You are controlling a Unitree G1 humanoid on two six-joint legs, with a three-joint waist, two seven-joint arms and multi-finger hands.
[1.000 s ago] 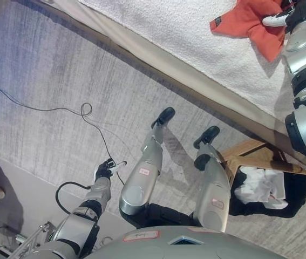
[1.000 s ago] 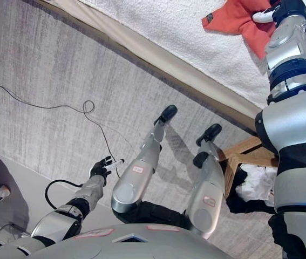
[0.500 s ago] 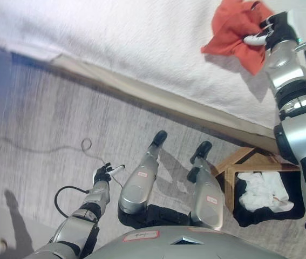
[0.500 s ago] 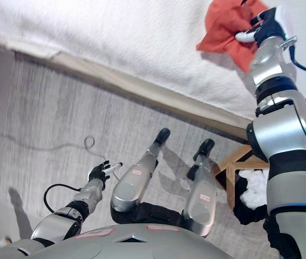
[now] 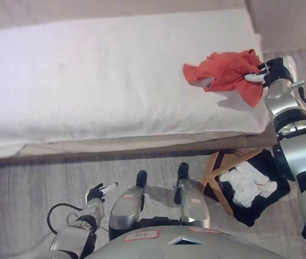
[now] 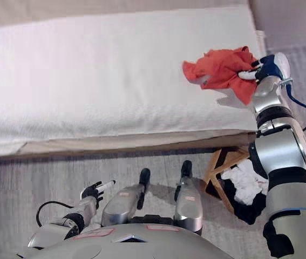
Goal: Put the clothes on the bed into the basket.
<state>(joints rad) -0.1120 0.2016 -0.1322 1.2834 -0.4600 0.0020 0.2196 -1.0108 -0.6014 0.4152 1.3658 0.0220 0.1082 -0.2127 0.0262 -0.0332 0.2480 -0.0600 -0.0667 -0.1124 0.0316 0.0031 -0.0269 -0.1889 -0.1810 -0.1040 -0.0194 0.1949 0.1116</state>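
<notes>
Meanwhile, nearest the camera: left hand [image 5: 95, 192] hanging low over the grey floor [image 5: 23, 189], fingers loosely spread and gripping nothing; it is sitting well apart from everything the task concerns.
Basket: wooden-framed basket [image 5: 217, 162] with a dark liner standing on the floor just below the bed's right end; white clothes [image 5: 246, 183] already lying inside it.
Bed: white bed [image 5: 88, 86] stretching across the far half of the scene; only one garment showing on it.
Garment: orange cloth [image 5: 223, 73] bunched near the bed's right end, part of it lifting off the cover; its long axis running left to right, the right end trailing down toward the bed's edge.
Right hand: right hand [image 5: 265, 71] reaching in from the right, fingers curling onto the cloth's right end and appearing to pinch it; a white fingertip showing against the orange.
Deciding relation: the cloth lying leftward of the gripping fingers, the basket almost straight below that arm, nearer the robot; the right arm is plainly the nearer one, so the carry looks short, back and down.
View difference: left eye view showing more of the basket's frame and liner; right eye view having the forearm covering part of the basket, while showing the hand overlapping the cloth's hanging corner more clearly.
</notes>
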